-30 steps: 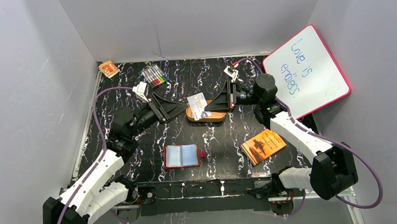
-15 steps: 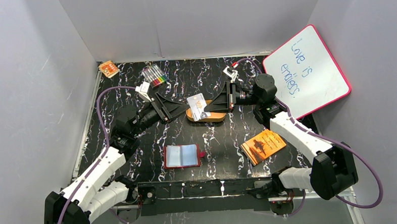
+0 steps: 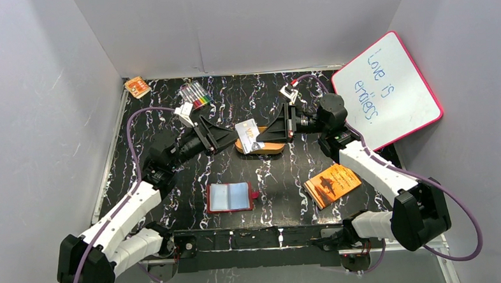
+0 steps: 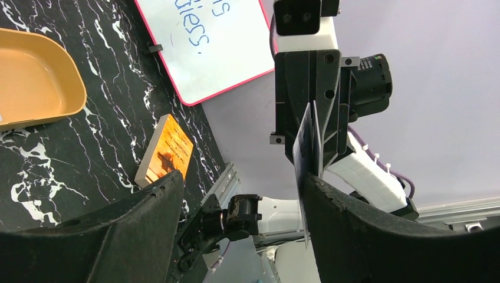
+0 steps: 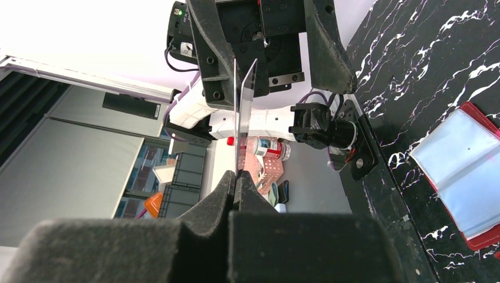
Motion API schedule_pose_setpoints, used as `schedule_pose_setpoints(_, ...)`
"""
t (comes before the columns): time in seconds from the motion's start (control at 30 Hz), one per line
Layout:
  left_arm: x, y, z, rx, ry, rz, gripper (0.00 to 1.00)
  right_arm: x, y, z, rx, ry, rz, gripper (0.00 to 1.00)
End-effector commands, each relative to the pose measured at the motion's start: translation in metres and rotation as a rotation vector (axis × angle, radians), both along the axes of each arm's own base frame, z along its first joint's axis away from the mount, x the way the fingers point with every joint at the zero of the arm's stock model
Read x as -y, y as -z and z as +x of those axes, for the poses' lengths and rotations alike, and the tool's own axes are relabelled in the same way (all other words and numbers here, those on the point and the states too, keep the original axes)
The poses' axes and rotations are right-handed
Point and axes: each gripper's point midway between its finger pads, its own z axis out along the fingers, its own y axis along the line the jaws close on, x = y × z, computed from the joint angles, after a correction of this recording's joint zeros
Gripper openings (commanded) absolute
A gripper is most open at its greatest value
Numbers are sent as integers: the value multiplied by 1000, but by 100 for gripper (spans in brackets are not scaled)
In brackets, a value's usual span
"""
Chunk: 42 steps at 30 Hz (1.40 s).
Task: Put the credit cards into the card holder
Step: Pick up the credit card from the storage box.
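Obs: Left gripper [image 3: 230, 138] moved in toward credit card [image 3: 249, 136]; jaws spread, card edge-on just off one finger.
Chk: Who grips it?
Obs: Right gripper [image 3: 265, 135] beyond, clamped on it. Card holder [image 3: 230, 196] open, flat, well in front of both grippers.

Black white-veined tabletop [image 3: 246, 90] bearing open dark red leather card holder [image 3: 230, 196] at front, orange paper booklet [image 3: 332, 184] to its right, orange oval tin [image 3: 267, 151] mid-table, coloured marker pack [image 3: 195, 95] and small orange packet [image 3: 137, 87] far left.
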Motion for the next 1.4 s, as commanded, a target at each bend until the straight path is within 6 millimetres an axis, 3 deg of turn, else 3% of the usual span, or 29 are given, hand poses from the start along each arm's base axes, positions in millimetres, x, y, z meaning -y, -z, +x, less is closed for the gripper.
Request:
schedule_pose_setpoints(0.0,5,-28,-3,77,42,-41,69,-3,-13,-4,65,-16,38,0)
schedule_pose_setpoints(0.13,7,-34,-6,90,62,-67,65,-4,-14,-4,67,-14,41,0)
schedule_pose_setpoints(0.37,10,-44,-13,115,111,-125,45,-5,-11,-4,55,-12,39,0)
schedule_pose_setpoints(0.7,10,-46,-14,110,118,-152,1,-6,-9,-1,29,8,47,0)
schedule_pose_setpoints(0.9,7,-46,-12,96,92,-158,0,-6,-5,1,7,16,41,0)
schedule_pose_setpoints(1.17,7,-45,-11,87,83,-147,0,-7,-4,2,2,22,42,19)
schedule_pose_setpoints(1.37,4,-45,-12,87,68,-145,0,-6,-1,2,-4,33,40,18)
